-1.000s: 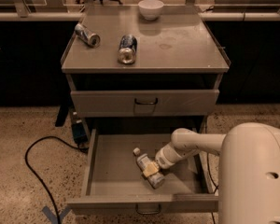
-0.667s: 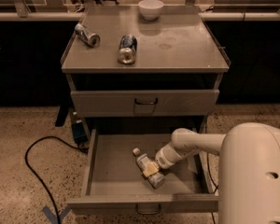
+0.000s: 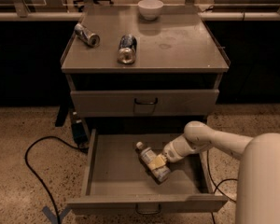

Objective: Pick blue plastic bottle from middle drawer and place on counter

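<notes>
bottle: blue plastic bottle (image 3: 147,154) held tilted just above the floor of the open middle drawer (image 3: 102,203), cap up-left
gripper: gripper (image 3: 157,162) at the bottle's middle; grip state, closed on the bottle
risk: round body could roll or slip at lift, or clip the closed drawer (image 3: 186,101) below the counter (image 3: 186,45)

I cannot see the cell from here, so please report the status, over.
Gripper in open middle drawer, at blue plastic bottle. Bottle held just above the drawer floor. Two cans, bowl on counter.

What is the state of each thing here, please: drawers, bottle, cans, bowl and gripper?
middle drawer: pulled open
upper drawer: closed
blue plastic bottle: held just above the floor of the middle drawer
cans: both on their sides on the counter
bowl: upright on the counter
gripper: inside the middle drawer, at the bottle
</notes>
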`<state>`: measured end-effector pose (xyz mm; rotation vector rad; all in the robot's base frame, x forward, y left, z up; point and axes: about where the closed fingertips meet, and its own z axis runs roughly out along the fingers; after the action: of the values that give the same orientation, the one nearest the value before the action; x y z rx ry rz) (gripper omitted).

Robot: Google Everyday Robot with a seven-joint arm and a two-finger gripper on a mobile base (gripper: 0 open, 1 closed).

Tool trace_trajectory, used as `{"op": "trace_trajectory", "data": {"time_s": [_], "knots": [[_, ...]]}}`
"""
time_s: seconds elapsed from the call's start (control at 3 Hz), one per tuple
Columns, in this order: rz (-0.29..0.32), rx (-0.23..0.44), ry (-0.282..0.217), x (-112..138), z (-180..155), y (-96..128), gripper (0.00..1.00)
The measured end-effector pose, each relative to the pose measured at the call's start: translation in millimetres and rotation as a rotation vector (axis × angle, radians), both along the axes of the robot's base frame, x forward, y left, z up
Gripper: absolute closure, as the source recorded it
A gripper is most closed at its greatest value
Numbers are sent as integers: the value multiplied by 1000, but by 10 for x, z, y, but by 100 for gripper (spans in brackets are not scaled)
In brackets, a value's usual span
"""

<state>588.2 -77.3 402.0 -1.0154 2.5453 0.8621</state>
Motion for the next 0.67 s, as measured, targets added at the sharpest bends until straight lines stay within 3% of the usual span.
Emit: {"op": "trace_trajectory", "data": {"time_s": [0.33,0.67], "knots": [[-2,90,-5,57,321,-128,100],[11,225,-10,131,693,-243,100]]}}
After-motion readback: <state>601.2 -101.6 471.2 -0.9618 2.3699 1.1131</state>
